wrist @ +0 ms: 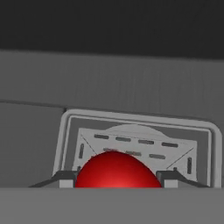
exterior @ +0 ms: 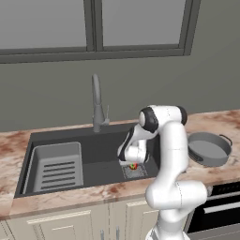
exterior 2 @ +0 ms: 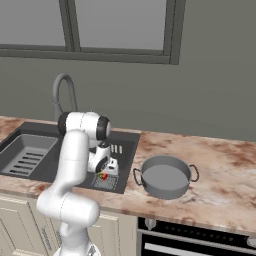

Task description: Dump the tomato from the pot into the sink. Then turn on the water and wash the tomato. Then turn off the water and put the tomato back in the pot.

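One tomato (wrist: 117, 170), one pot (exterior 2: 165, 178), one sink (exterior: 101, 147).

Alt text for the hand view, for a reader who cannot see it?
A red tomato sits between the gripper fingertips, one dark tip on each side, right over the square drain grate on the dark sink floor. The sink's wall rises behind.

A: How much of the tomato (wrist: 117, 169) shows in the hand view?
B: Its top only; the gripper body hides the rest.
A: From the base?
B: Most of it (exterior: 133, 166) shows below the hand, too small for detail.
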